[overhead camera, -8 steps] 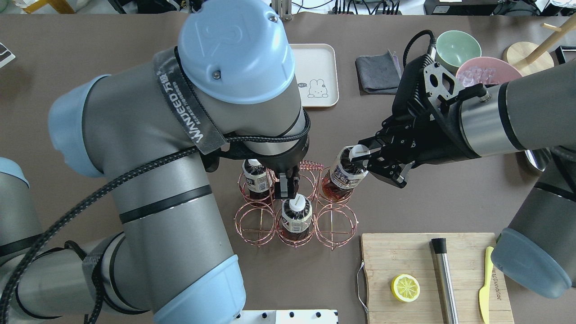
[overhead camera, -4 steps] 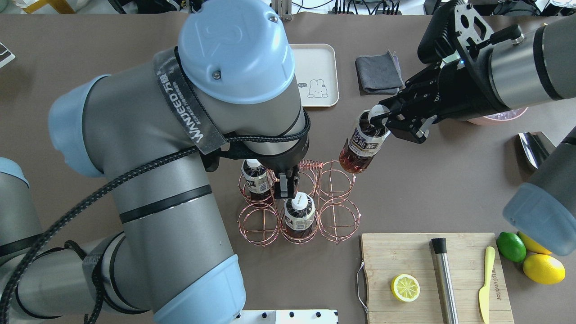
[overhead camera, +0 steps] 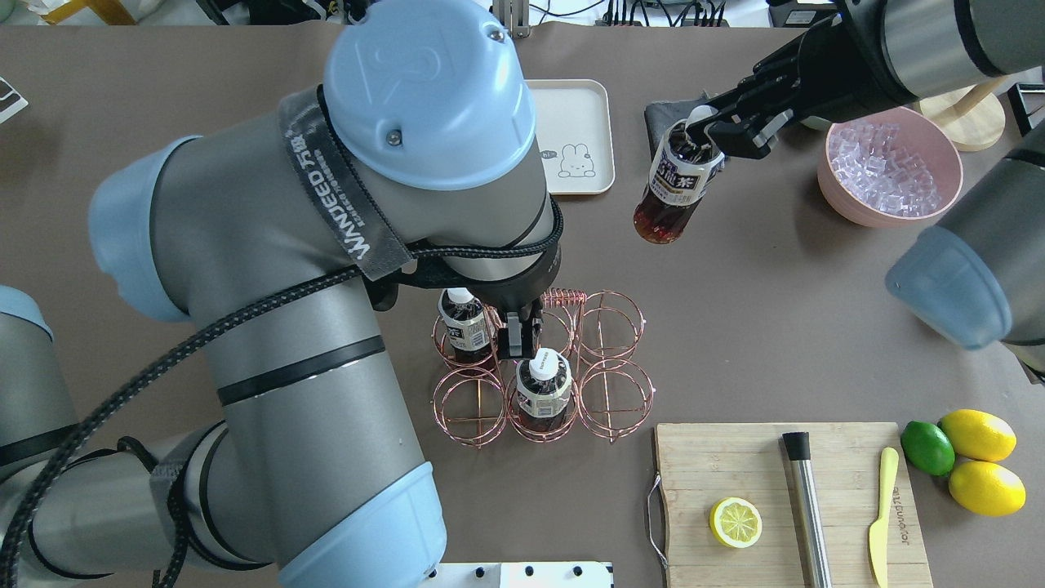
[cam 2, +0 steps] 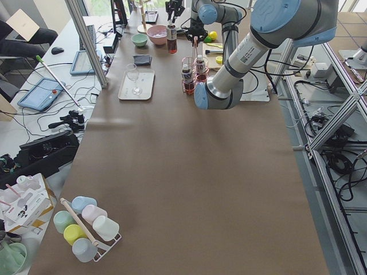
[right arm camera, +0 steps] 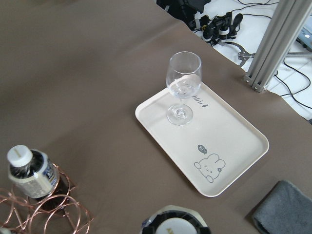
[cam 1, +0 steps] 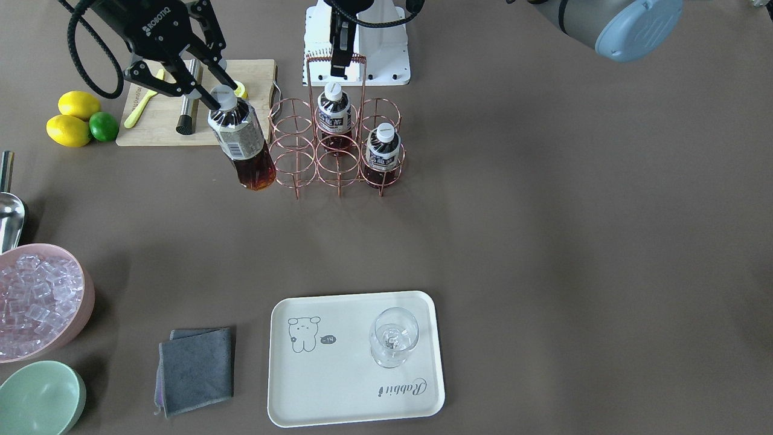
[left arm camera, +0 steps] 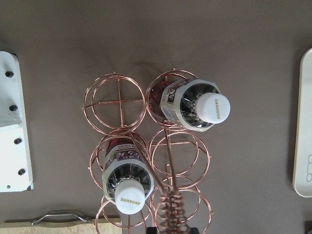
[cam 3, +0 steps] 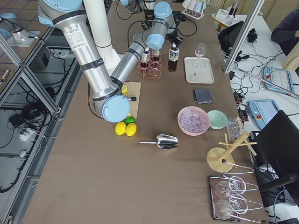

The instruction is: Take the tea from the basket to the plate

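Note:
My right gripper (overhead camera: 700, 129) is shut on the white cap and neck of the tea (overhead camera: 673, 189). The tea hangs tilted in the air, clear of the basket (overhead camera: 606, 328) and right of the plate (overhead camera: 575, 106). From the front it (cam 1: 241, 145) hangs beside the basket (cam 1: 296, 148). Its cap shows at the bottom of the right wrist view (right arm camera: 175, 226). My left gripper (overhead camera: 520, 351) is shut on the basket's looped handle (left arm camera: 170, 217). Two like bottles (overhead camera: 465, 322) (overhead camera: 540, 390) stand in basket cells. The plate (cam 1: 344, 386) holds a wine glass (cam 1: 392, 335).
A pink bowl of ice (overhead camera: 890, 171) stands at the far right, with a green bowl beside it and a grey cloth (cam 1: 196, 368) near the plate. A cutting board (overhead camera: 735, 465) carries a lemon half, a muddler and a yellow knife. Lemons and a lime (overhead camera: 922, 437) lie beside it.
My right gripper has lifted the tea out of its basket cell and carried it away from the robot toward the plate. My left gripper has stayed on the handle.

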Controlling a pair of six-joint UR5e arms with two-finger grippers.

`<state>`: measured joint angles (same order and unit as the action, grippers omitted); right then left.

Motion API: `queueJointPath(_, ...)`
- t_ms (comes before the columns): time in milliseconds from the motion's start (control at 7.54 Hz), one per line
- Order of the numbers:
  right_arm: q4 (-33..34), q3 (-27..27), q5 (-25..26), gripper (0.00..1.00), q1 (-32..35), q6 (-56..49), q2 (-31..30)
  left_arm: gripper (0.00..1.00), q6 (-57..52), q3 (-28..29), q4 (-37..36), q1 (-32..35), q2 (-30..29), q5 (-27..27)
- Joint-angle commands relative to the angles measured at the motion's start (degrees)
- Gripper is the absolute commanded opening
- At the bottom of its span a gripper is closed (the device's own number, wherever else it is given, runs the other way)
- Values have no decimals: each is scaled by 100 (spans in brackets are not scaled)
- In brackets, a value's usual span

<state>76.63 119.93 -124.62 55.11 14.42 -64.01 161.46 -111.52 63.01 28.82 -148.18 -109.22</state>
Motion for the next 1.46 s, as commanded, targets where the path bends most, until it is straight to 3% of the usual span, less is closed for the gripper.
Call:
queueJointPath(0,-8,-968,8,0,290,-9,554,0,0,-2,0,0,0,14)
queueJointPath(530,-69,-2673,8,0,343,-53,1933,0,0,-2,0,0,9,23)
queueJointPath(928,-482,-3912,8,0,343,87,2593,0,0,-10,0,0,0,23)
queueJointPath(1326,-1394,-4819,43,0,343,482,2745,0,0,-10,-8,0,-9,23)
